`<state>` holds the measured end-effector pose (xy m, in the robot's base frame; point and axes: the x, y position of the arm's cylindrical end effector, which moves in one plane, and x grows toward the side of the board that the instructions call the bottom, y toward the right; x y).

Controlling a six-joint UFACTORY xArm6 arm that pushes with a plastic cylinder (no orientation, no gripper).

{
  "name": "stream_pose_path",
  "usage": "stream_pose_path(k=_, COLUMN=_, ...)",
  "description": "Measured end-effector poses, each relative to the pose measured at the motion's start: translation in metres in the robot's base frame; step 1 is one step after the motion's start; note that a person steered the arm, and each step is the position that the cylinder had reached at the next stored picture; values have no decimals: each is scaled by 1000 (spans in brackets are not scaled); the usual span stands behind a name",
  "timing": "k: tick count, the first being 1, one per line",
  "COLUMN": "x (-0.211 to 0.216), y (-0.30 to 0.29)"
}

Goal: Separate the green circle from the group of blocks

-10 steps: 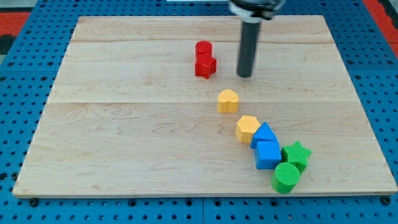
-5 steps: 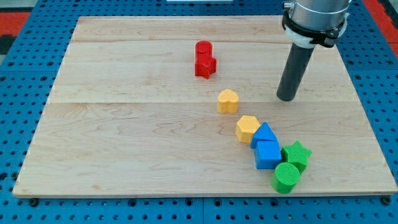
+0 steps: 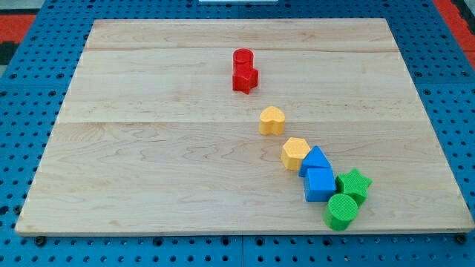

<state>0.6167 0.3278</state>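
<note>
The green circle (image 3: 341, 211) lies near the board's bottom right edge. It touches the green star (image 3: 355, 185) above it and the blue cube (image 3: 320, 185) to its upper left. A blue triangular block (image 3: 315, 159) and a yellow hexagon (image 3: 295, 153) continue the chain up and left. A yellow heart (image 3: 272, 119) sits apart above them. My tip and rod do not show in the view.
A red cylinder (image 3: 243, 58) and a red block (image 3: 245, 78) stand together near the top middle of the wooden board (image 3: 148, 148). The board lies on a blue pegboard surface (image 3: 460, 111).
The rod moved from beside the red blocks toward the view's right, then left the view entirely. No block has moved.
</note>
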Motion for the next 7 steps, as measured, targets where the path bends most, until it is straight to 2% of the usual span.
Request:
stream_pose_path(k=1, x=-2, y=-2)
stream_pose_path(k=2, x=-14, y=-33)
stream_pose_path(k=4, x=1, y=-97)
stream_pose_path(k=5, x=2, y=-181)
stream_pose_path(k=6, x=-8, y=-232)
stream_pose_path(k=7, x=-41, y=-254)
